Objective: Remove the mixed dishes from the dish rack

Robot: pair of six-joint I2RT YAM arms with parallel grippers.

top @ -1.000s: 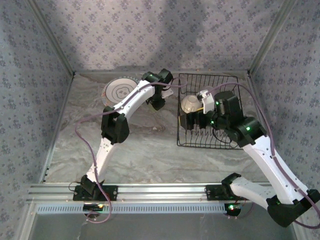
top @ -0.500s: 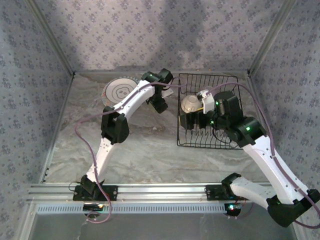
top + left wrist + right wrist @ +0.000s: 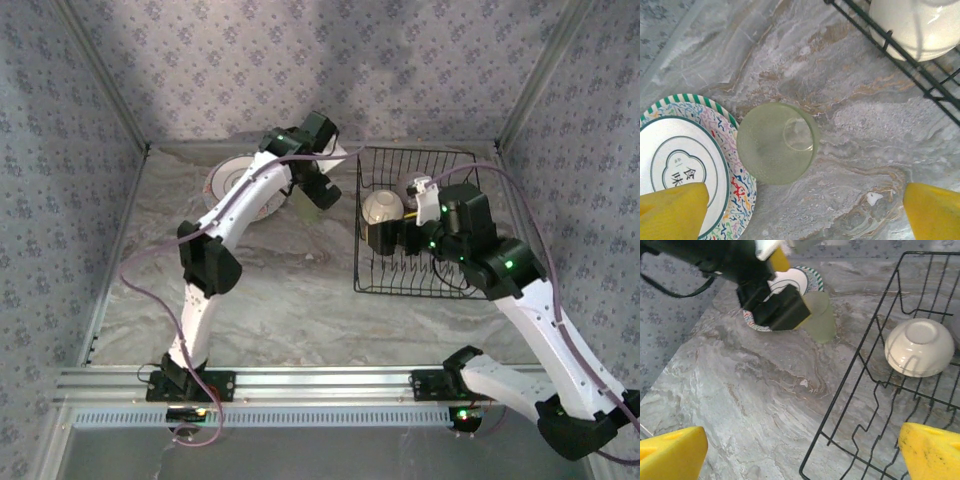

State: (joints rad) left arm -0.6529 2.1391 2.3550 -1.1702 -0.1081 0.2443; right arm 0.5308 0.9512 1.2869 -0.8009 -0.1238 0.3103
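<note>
**Glazed bowl waits upside down in the rack; both claws wide and empty**

Black wire makes up the rack [image 3: 420, 150] [image 3: 858, 356], which stands at the far right corner of the surface [image 3: 300, 290]. Its long sides seem to run near to far. The right arm hides part of its floor.

The plates [image 3: 232, 180] [image 3: 680, 170] lie flat in a stack at the far left of the surface, a white one on a squiggle-patterned one.

The bowl [image 3: 382, 207] [image 3: 919, 347] [image 3: 920, 25] is inside the rack, close to its left wall and about midway along it. It is mouth down and foot ring up. Being round it has no long axis, and its centre line stands roughly upright, perhaps a little tilted.

It looks like glazed ceramic, so it is probably stiff, slick, breakable and of moderate weight. The smooth dome would likely slide out of a pinch. Better holds would be the raised foot ring, or the rim with one finger slipped under the wall between the wires.

A pale green frosted cup [image 3: 775, 145] [image 3: 820, 317] stands on the surface just beside the plates, apparently mouth up. It looks light.

The left claw [image 3: 802, 210] hangs spread wide above the cup, gripping nothing. The right claw [image 3: 802, 452] is also spread wide and empty, over the rack's near left corner and short of the bowl.
</note>
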